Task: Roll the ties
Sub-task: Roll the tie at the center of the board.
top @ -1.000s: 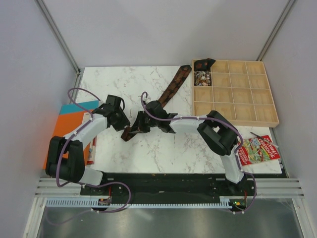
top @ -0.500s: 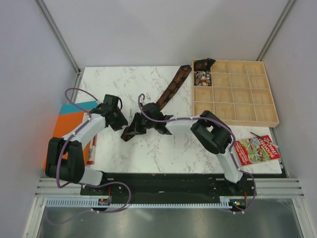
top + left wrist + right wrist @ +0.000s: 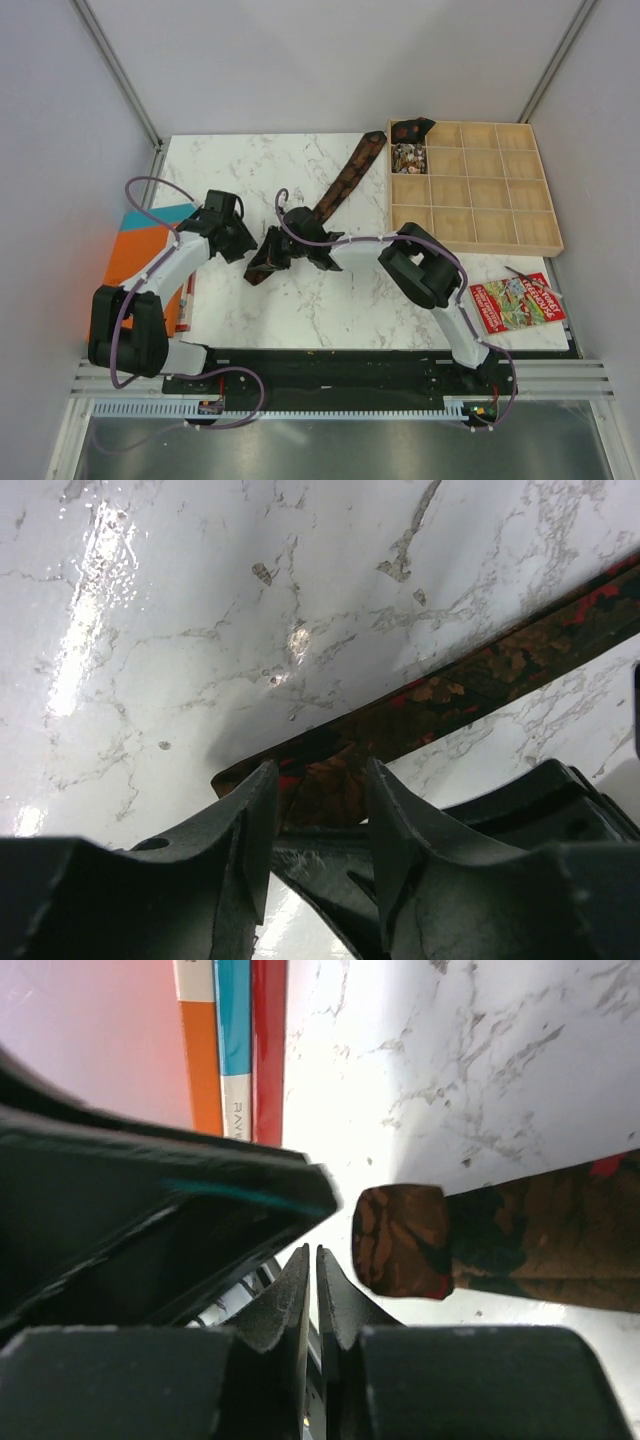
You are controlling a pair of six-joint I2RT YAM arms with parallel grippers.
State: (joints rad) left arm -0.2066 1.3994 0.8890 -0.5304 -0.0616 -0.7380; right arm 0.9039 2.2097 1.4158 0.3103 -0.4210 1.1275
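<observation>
A dark brown tie [image 3: 345,180] with a reddish pattern lies diagonally on the marble, running from near the tray down to the two grippers. Its near end is folded over into a short blunt stub [image 3: 400,1240]. My left gripper [image 3: 248,248] stands open at that end. In its wrist view the fingers [image 3: 250,830] straddle the tie's end [image 3: 330,780] and a black finger of the other gripper. My right gripper [image 3: 272,258] is shut with nothing between its fingers [image 3: 312,1255]. Its tips sit just left of the folded stub. Another dark tie [image 3: 412,130] lies on the tray's corner.
A wooden compartment tray [image 3: 500,190] sits at the back right, with a small patterned bundle [image 3: 407,157] in one cell. Orange and teal books [image 3: 150,250] lie on the table along its left edge. A colourful booklet [image 3: 520,300] lies at the front right.
Both grippers have shifted slightly left. The left jaws have widened a little. The right arm has reached further left.
</observation>
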